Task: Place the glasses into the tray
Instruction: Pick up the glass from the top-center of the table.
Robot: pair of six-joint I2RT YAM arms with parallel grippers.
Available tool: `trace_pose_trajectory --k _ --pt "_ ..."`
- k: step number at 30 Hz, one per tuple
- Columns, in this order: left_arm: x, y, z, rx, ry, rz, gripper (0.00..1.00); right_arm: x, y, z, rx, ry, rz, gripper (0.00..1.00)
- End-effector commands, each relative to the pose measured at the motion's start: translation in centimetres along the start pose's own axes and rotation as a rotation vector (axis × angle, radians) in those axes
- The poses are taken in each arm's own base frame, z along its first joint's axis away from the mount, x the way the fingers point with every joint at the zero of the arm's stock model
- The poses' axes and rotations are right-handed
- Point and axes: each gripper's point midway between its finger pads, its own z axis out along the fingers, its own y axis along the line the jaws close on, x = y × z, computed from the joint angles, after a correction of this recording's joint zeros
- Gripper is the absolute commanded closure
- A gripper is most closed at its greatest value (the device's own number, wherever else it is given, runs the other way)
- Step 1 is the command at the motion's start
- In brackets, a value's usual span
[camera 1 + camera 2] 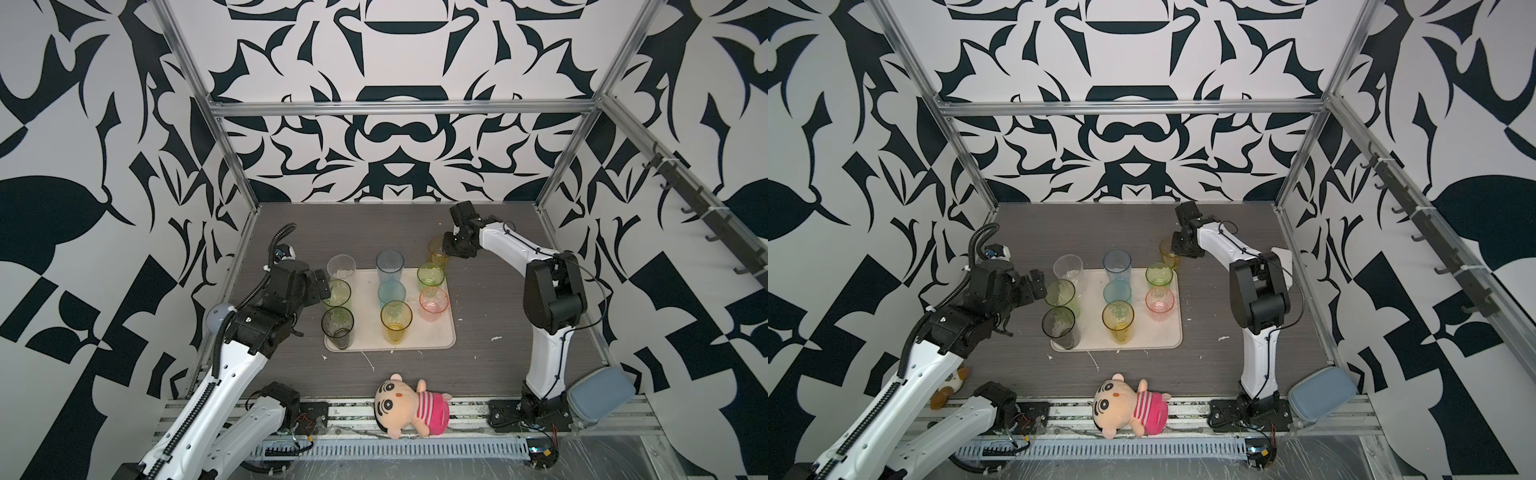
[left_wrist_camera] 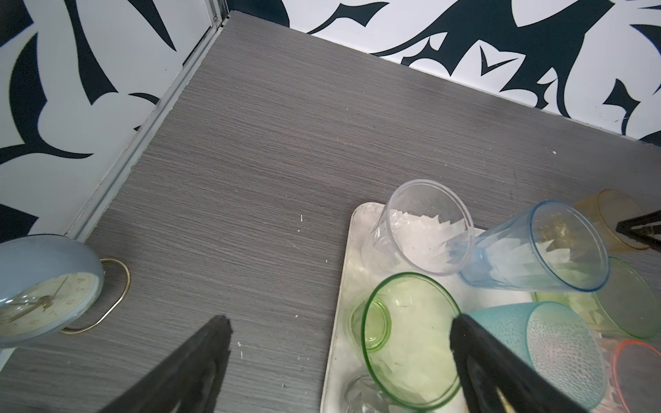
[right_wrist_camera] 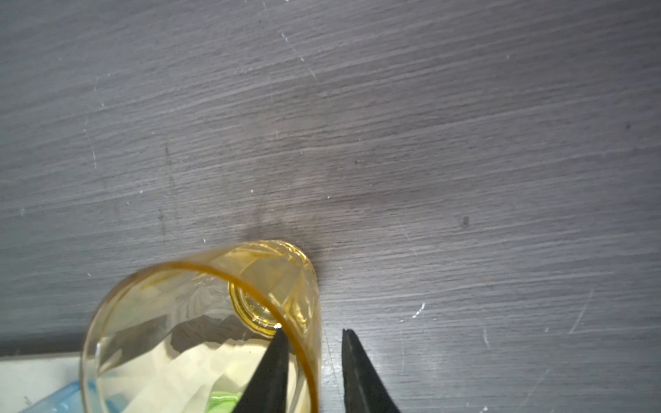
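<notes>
Glasses (image 1: 391, 292) stand on the tray (image 1: 436, 332), one glass (image 1: 438, 251) behind it.

Overhead stereo pair, close wrist views

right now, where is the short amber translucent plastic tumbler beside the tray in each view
Both top views: the short amber translucent plastic tumbler stands just past the flat beige plastic tray, at its far right corner.
Left wrist: beyond the tall blue translucent tumbler.
Right wrist: large and close; the right gripper straddles its wall.
Shared landmark: the tray.
</notes>
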Motion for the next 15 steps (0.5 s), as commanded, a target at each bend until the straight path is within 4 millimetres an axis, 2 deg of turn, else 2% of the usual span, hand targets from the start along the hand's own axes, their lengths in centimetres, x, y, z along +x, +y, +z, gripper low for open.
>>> trace_pose_trajectory --k 1,4,8,15 --pt "-0.5 -0.1 -0.3 0.004 -0.015 -0.017 0.01 -1.3 0.4 -1.1 -0.017 -0.029 -0.002 0.78" --pt "-0.5 -0.1 -0.3 0.005 -0.014 -0.018 0.01 -1.2 0.4 -1.2 -0.017 -0.028 -0.005 0.81" --pt "-0.4 -0.1 -0.3 0.006 -0.013 -0.019 0.01 -1.3 0.4 -1.4 -0.017 -0.028 -0.011 0.9" --pt "-0.5 -0.1 -0.5 0.008 -0.016 -0.02 0.01 -1.5 0.4 -2.5 -0.018 -0.042 -0.032 0.97"
